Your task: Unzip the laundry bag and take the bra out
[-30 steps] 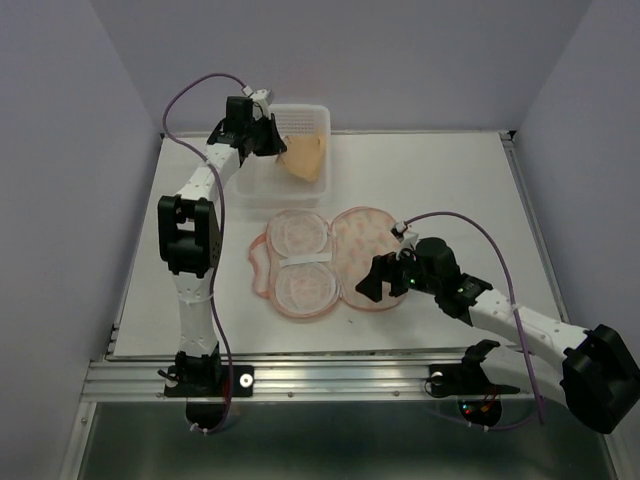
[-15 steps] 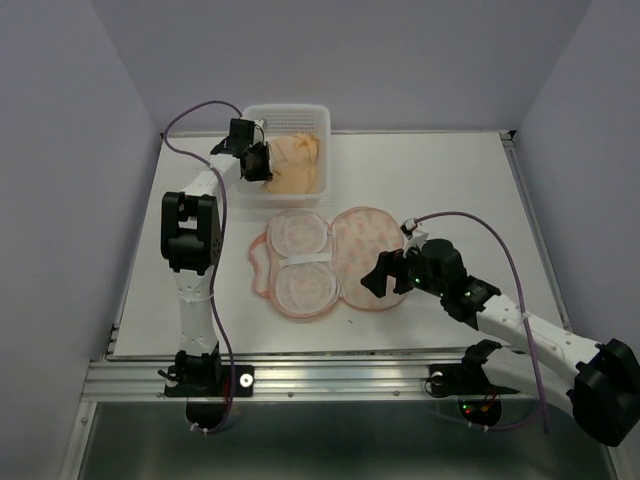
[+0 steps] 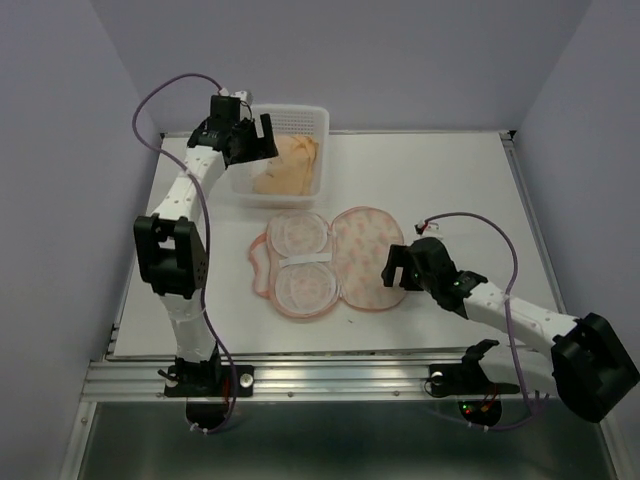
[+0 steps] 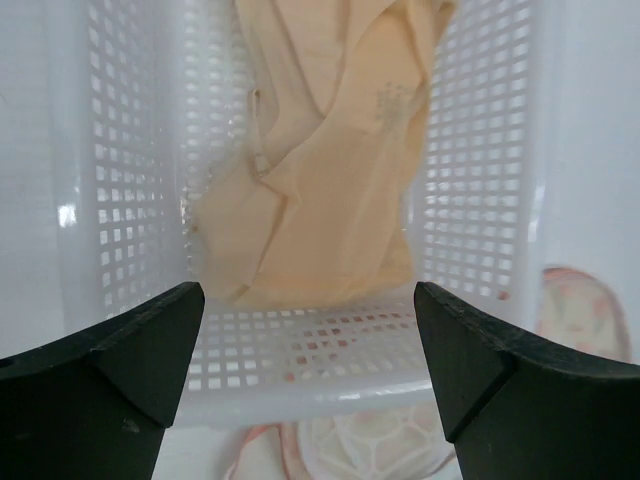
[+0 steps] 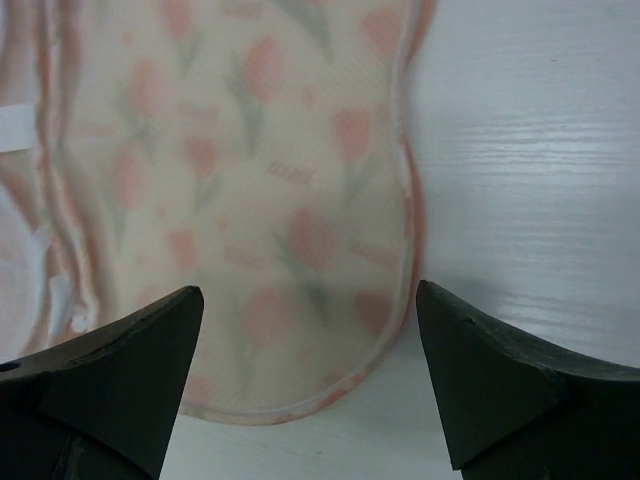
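The peach bra (image 3: 290,168) lies loose inside the white perforated basket (image 3: 322,118) at the back left. My left gripper (image 3: 258,140) hangs open just above the basket's near left rim and holds nothing. In the left wrist view the bra (image 4: 320,170) fills the basket floor beyond the open left gripper (image 4: 310,370). The laundry bag (image 3: 325,260) lies unzipped and spread flat mid-table, with pink trim and white inner cups. My right gripper (image 3: 393,270) is open at its right lobe. In the right wrist view the printed flap (image 5: 250,200) lies under the open right gripper (image 5: 310,380).
The basket's mesh walls (image 4: 480,150) rise on both sides of the bra. The bag's edge (image 4: 370,450) shows just below the basket's near wall. White tabletop (image 5: 530,200) lies to the right of the bag. Grey walls close in the table's left, back and right.
My left gripper opened and let go of the bra, which now lies in the basket, and the arm rose slightly. My right gripper drew back a little to the right.
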`<state>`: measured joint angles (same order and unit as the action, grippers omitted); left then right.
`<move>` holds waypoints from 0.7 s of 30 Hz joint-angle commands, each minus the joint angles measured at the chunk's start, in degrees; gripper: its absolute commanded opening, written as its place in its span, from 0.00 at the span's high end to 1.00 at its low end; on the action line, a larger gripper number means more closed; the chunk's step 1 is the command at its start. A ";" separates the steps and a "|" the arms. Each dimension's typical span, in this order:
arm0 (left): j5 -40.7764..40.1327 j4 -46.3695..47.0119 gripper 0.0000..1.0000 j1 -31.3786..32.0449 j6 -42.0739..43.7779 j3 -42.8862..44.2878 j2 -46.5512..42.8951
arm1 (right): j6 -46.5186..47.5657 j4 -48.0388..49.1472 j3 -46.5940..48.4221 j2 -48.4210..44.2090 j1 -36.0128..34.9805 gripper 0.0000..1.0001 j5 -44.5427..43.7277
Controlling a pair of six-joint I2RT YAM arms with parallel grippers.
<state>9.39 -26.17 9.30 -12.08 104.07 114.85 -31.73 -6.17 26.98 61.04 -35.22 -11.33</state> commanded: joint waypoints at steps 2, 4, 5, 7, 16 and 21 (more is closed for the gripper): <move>2.56 0.51 0.01 0.63 -1.72 -2.36 -17.80 | -1.24 0.02 6.58 8.19 3.58 0.12 -5.90; 2.57 0.25 0.01 0.54 -1.63 -4.57 -23.42 | -0.62 1.07 7.99 11.02 4.98 0.15 -6.07; 2.65 0.42 0.01 0.54 -1.46 -7.36 -25.36 | -0.53 1.42 9.22 12.34 5.51 0.18 -6.33; 2.22 0.86 0.01 0.63 -0.76 -13.85 -31.59 | -0.44 2.92 10.19 15.86 7.53 0.22 -5.64; -1.83 12.02 0.02 0.54 -2.25 -46.04 -58.84 | 0.52 9.51 12.83 26.94 10.61 0.61 -3.17; -1.74 15.10 0.02 0.63 -3.39 -57.74 -68.78 | 1.31 7.94 12.22 25.37 10.61 0.97 -4.22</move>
<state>8.54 -17.21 9.74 -14.57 49.78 52.16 -31.22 1.04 39.00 87.79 -24.80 -14.33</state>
